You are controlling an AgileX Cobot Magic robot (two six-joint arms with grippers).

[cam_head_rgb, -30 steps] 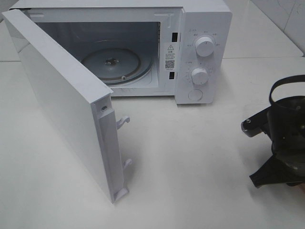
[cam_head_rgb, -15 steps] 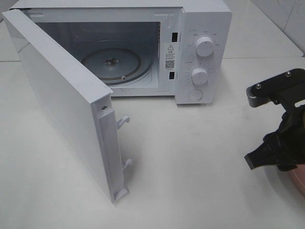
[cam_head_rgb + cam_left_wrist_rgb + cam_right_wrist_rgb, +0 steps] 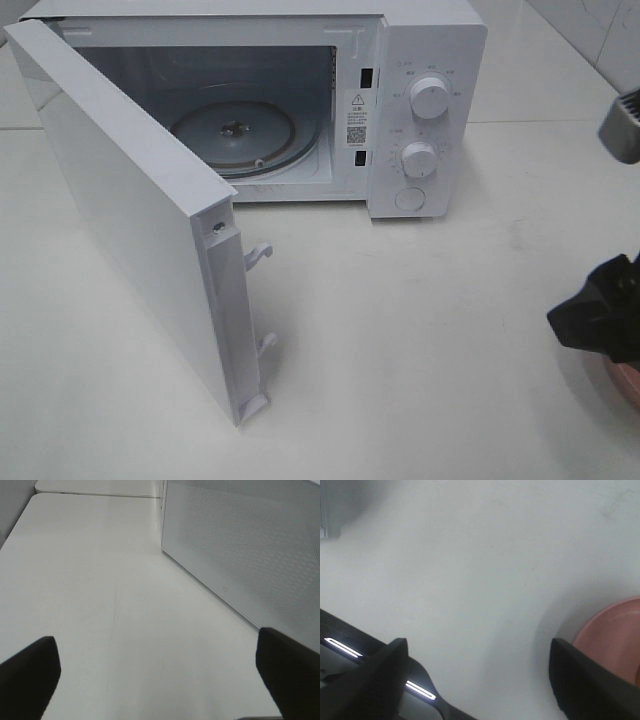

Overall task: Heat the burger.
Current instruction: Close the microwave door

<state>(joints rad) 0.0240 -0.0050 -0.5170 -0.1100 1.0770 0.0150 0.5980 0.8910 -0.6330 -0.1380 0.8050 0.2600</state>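
Only an edge of the burger is in view, on the pink plate at the right edge of the right wrist view. My right gripper (image 3: 480,680) is open over the bare white table with nothing between its fingers. The rim of a pink plate (image 3: 615,640) lies just beside one of the fingertips (image 3: 580,680). In the exterior high view only a dark part of the right gripper (image 3: 603,320) shows at the right edge, above a sliver of the pink plate (image 3: 630,380). My left gripper (image 3: 157,680) is open and empty, low over the table beside the outer face of the microwave door (image 3: 250,555).
A white microwave (image 3: 430,40) stands at the back, its door (image 3: 130,220) swung wide open toward the front left. The glass turntable (image 3: 235,135) inside carries nothing. Two knobs (image 3: 430,98) are on its right panel. A grey part of the right arm (image 3: 622,130) shows at the right edge.
The right gripper has opened wider and has slid toward the right edge of the exterior high view, with less of it showing. The left gripper and the microwave have not moved.
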